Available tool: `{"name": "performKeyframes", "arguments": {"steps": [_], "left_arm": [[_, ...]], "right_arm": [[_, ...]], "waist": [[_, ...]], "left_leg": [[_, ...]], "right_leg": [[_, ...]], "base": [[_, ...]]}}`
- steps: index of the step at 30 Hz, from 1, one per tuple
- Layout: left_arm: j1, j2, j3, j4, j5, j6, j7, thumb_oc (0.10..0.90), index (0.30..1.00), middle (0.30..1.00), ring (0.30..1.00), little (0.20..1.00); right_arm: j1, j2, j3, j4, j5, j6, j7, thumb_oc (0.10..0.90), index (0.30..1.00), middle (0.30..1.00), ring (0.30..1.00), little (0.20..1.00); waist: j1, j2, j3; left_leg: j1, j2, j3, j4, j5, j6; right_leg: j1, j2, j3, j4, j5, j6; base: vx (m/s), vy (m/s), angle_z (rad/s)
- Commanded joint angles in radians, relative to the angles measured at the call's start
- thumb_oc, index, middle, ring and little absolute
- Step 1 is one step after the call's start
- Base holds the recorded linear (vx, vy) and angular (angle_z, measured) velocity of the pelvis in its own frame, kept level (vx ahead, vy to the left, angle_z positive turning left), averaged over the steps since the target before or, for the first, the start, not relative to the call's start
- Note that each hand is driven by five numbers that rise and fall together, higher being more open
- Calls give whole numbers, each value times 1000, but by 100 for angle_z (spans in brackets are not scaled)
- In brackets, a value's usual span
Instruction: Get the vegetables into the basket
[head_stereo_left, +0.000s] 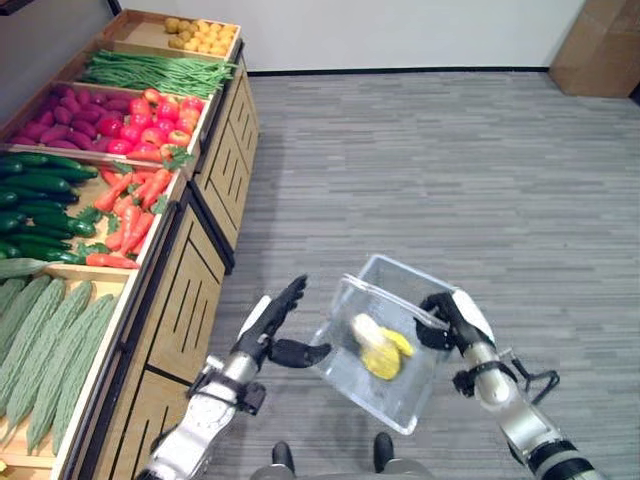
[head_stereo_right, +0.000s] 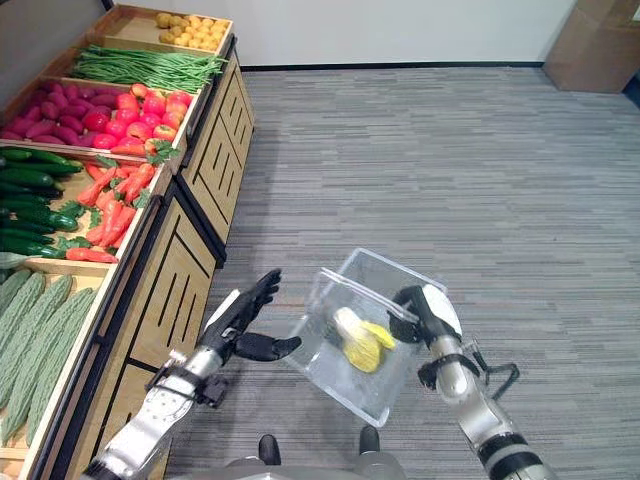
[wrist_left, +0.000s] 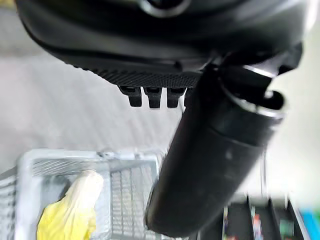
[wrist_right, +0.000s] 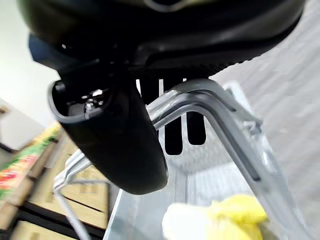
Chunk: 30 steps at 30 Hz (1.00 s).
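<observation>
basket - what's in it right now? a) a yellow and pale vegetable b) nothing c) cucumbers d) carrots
a: the clear basket, held by its handle in the right hand, has a yellow and pale vegetable inside; the carrots and cucumbers lie in the wooden stand's bins, and the left hand is open beside the basket.

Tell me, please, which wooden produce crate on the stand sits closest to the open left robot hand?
The crate of long pale-green bumpy gourds, at the stand's near end beside the left robot hand. The cucumber-and-carrot crate and those beyond lie farther off.
</observation>
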<state>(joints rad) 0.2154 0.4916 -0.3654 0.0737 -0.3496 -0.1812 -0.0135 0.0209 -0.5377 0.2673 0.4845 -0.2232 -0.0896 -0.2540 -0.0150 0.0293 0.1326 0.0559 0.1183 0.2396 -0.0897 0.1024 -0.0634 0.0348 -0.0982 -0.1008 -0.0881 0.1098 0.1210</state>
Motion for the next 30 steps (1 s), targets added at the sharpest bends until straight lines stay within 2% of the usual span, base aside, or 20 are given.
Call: {"name": "performKeyframes", "arguments": {"steps": [1,3,4,5,6,9,10,11,14,15,18,20,25,30], "left_arm": [[-29,20,52,4,-76,-57,-46,900,1000,1000,1000,1000],[-8,16,80,76,-27,-45,-38,900,1000,1000,1000,1000],[3,-13,111,191,14,-37,-18,900,1000,1000,1000,1000],[2,-14,111,194,15,-39,-18,900,1000,1000,1000,1000],[-5,-55,143,337,83,-34,22,900,1000,1000,1000,1000],[-32,-93,178,512,223,-27,92,900,1000,1000,1000,1000],[-33,-94,177,515,225,-28,93,900,1000,1000,1000,1000],[-56,-129,199,640,261,-12,131,900,1000,1000,1000,1000],[-96,-139,191,794,410,4,184,900,1000,1000,1000,1000],[-98,-141,191,797,411,2,186,900,1000,1000,1000,1000],[-129,-169,179,999,532,48,236,900,1000,1000,1000,1000],[-133,-178,188,1042,542,59,244,900,1000,1000,1000,1000],[-151,-217,223,1192,622,147,296,900,1000,1000,1000,1000],[-160,-236,236,1193,572,150,303,900,1000,1000,1000,1000]], "right_arm": [[-88,-17,-115,-6,-8,-72,-82,400,300,300,300,300],[-69,-10,-128,48,6,-73,-75,400,300,300,300,300],[-48,0,-138,104,22,-75,-67,400,300,300,300,300],[-49,0,-138,106,23,-76,-68,400,300,300,300,300],[-32,6,-145,158,23,-78,-70,400,300,300,300,300],[-5,22,-157,212,27,-81,-67,400,300,300,300,300],[-5,21,-157,212,28,-81,-67,400,300,300,300,300],[13,35,-160,275,44,-81,-66,400,300,300,300,300],[19,53,-141,377,53,-79,-64,400,300,300,300,300],[17,53,-141,379,54,-80,-64,400,300,300,300,300],[30,64,-137,430,71,-83,-65,400,300,300,300,300],[33,64,-136,421,74,-83,-63,400,300,300,300,300],[34,50,-117,391,72,-76,-60,400,300,300,300,300],[23,32,-96,339,69,-68,-55,400,300,300,300,300]], "waist": [[10,-41,-84],[14,-43,-81],[17,-45,-79],[17,-44,-79],[19,-46,-75],[19,-50,-70],[19,-50,-70],[16,-53,-66],[12,-56,-59],[12,-56,-58],[5,-56,-47],[4,-56,-44],[-4,-52,-27],[-1,-49,8]], "left_leg": [[-10,19,-26,2,-17,-43],[-13,18,-32,2,-14,-43],[-15,19,-36,2,-13,-43],[-15,19,-36,2,-13,-43],[-17,20,-38,2,-10,-44],[-17,21,-38,2,-7,-46],[-17,21,-38,2,-7,-46],[-19,23,-37,2,-5,-47],[-21,27,-37,2,-4,-50],[-20,27,-36,2,-4,-50],[-15,30,-28,2,-6,-52],[-13,31,-25,2,-5,-53],[-8,40,-16,2,-1,-56],[-35,63,-35,19,12,-60]], "right_leg": [[2,-31,-57,1,-27,38],[3,-31,-61,1,-28,38],[3,-31,-64,1,-28,37],[3,-31,-65,1,-28,37],[3,-30,-68,1,-28,36],[3,-28,-71,1,-29,35],[3,-28,-71,1,-29,35],[2,-26,-69,1,-28,33],[-2,-22,-69,1,-29,31],[-2,-22,-68,1,-29,31],[-6,-17,-55,1,-30,28],[-7,-15,-53,2,-31,26],[-19,-4,-37,18,-44,15],[-66,18,-31,87,-83,-9]], "base": [[4,-12,11],[-1,-18,10],[-2,-18,7],[-1,-24,5],[0,0,0],[2,-4,2],[5,-20,7],[-2,-24,7],[1,-22,2],[0,0,0],[14,-18,-4],[20,-25,-11],[38,-51,-10],[22,-107,-4]]}}
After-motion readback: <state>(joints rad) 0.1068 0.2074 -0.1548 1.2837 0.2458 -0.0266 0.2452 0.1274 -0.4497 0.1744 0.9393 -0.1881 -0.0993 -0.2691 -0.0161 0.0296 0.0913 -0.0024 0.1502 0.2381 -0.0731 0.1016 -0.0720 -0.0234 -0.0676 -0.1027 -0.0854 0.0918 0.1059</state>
